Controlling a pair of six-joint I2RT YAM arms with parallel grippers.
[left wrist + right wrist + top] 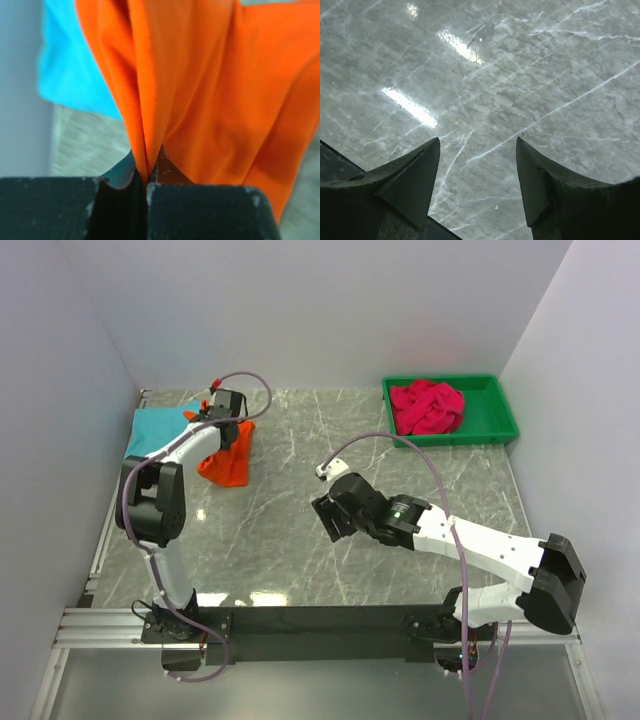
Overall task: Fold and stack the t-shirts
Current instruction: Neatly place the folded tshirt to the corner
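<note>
My left gripper (224, 415) is shut on the orange t-shirt (228, 455) and holds it bunched and hanging, its lower end on the table at the back left. In the left wrist view the orange cloth (200, 85) is pinched between the closed jaws (146, 172). The turquoise-blue t-shirt (160, 430) lies flat at the back left edge, just left of the orange one; it shows also in the left wrist view (70, 70). The crimson-pink t-shirt (427, 406) lies crumpled in the green bin (495, 415). My right gripper (328, 518) is open and empty over bare table (477, 145).
The green plastic bin stands at the back right corner. The marble tabletop (300, 540) spans the workspace between white walls. A metal rail (110, 540) runs along the left edge.
</note>
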